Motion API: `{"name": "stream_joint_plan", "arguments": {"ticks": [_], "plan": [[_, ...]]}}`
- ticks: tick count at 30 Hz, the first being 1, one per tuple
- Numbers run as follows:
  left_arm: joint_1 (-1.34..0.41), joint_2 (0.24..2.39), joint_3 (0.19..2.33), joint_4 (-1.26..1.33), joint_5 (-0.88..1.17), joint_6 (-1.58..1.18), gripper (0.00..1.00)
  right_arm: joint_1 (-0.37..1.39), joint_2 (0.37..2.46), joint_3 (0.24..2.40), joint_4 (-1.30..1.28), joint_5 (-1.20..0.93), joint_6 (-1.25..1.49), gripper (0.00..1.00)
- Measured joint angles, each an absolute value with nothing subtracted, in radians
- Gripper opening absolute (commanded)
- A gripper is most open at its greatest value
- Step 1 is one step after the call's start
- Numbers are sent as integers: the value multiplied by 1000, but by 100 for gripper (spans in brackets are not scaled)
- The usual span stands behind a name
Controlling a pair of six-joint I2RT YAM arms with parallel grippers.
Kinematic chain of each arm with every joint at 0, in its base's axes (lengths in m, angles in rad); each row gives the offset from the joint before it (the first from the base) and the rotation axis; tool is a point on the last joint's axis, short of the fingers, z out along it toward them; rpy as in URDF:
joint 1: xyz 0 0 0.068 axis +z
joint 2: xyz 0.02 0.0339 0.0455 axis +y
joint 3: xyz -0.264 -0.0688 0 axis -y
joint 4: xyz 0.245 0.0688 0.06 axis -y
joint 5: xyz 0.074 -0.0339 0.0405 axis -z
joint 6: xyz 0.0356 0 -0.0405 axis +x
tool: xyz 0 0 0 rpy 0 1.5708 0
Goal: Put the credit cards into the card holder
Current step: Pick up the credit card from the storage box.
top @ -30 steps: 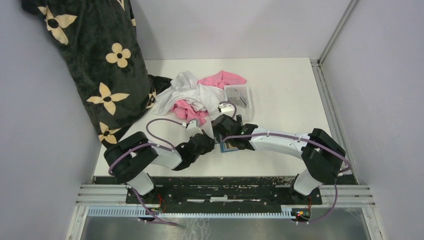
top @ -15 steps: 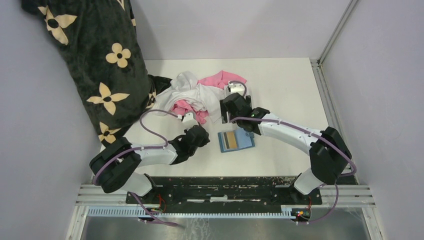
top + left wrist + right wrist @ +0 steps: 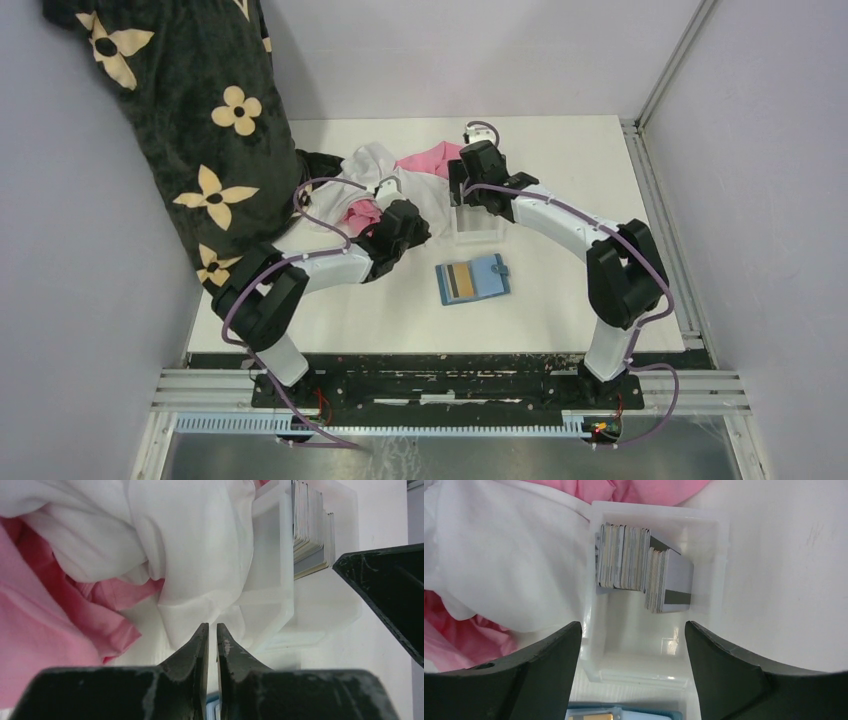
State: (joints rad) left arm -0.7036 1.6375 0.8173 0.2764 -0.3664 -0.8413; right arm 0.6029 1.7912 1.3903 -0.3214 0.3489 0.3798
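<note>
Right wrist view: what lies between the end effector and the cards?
Only the clear tray's bare floor separates the right end effector from the cards, in the right wrist view.

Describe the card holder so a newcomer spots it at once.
On the white table, look toward the near edge, about midway across. The card holder lies open and flat, just nearer than the clear tray. It is the only teal-blue thing there, with a gold-tan card showing on one half.

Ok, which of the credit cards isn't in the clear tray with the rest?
The gold-tan card, lying flat on the open blue card holder. The grey cards stand on edge, stacked in the clear tray.
</note>
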Motion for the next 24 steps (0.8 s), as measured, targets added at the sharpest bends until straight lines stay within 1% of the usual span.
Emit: {"name": "stream_joint_plan", "arguments": {"ticks": [5,15,20,24], "plan": [[-684,1702,881,274,-326,-820,17,537,1847,1406,-303,272,389,80],[-671,1776,946,274,-278,-802,15,402,1927,1407,-224,26,476,75],[-669,1789,957,275,-264,-802,15,370,1948,1399,-170,-70,526,70],[-669,1797,968,275,-252,-802,14,360,1948,1368,-121,-120,562,64]]}}
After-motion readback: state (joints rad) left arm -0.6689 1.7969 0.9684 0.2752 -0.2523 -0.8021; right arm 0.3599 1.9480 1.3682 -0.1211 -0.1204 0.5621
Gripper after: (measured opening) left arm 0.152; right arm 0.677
